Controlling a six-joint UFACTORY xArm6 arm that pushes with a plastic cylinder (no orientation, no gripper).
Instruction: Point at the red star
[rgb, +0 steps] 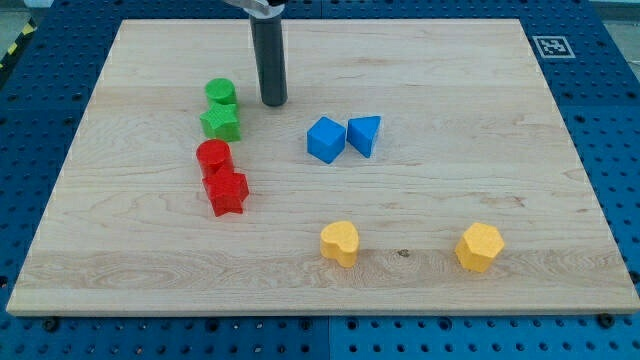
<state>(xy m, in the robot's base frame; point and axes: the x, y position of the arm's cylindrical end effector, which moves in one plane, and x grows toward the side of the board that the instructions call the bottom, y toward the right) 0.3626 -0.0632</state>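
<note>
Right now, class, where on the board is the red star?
The red star lies left of the board's centre in the camera view, touching the red cylinder just above it; my tip stands farther up, beside the green blocks.

Two green blocks (220, 108), two red (220, 176), two blue (343, 137), two yellow (410, 244).

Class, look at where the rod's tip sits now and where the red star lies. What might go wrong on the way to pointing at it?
1. My tip sits just right of the green cylinder and green star; a straight diagonal path could clip the green star.
2. The red cylinder seems to touch the red star on its upper side, so coming down from the view's top may push both or end at the wrong block.
</note>
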